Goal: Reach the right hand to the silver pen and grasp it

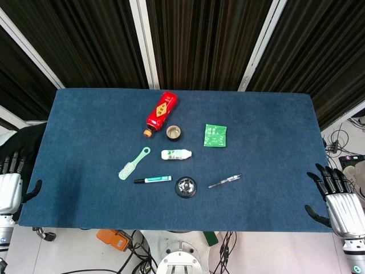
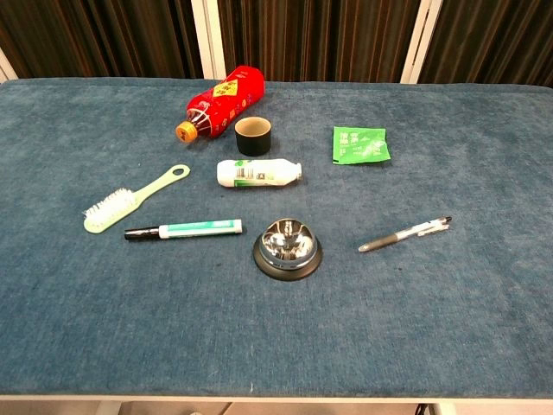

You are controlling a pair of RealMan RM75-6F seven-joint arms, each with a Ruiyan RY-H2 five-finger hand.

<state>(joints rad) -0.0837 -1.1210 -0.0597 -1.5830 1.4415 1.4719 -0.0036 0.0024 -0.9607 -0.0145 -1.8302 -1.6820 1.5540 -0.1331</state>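
The silver pen (image 1: pixel 224 181) (image 2: pixel 405 234) lies flat on the blue table cloth, right of centre, its tip pointing toward the front left. My right hand (image 1: pixel 339 204) hangs off the table's right front corner, well to the right of the pen, fingers apart and holding nothing. At the table's left front edge my left hand (image 1: pixel 10 185) is partly cut off by the frame, fingers straight and nothing in it. Neither hand shows in the chest view.
A call bell (image 1: pixel 186 187) sits just left of the pen. Further left lie a green marker (image 1: pixel 153 180) and a green brush (image 1: pixel 133 164). Behind are a white bottle (image 1: pixel 175 154), dark cup (image 1: pixel 174 133), red bottle (image 1: pixel 160 113) and green packet (image 1: pixel 215 136).
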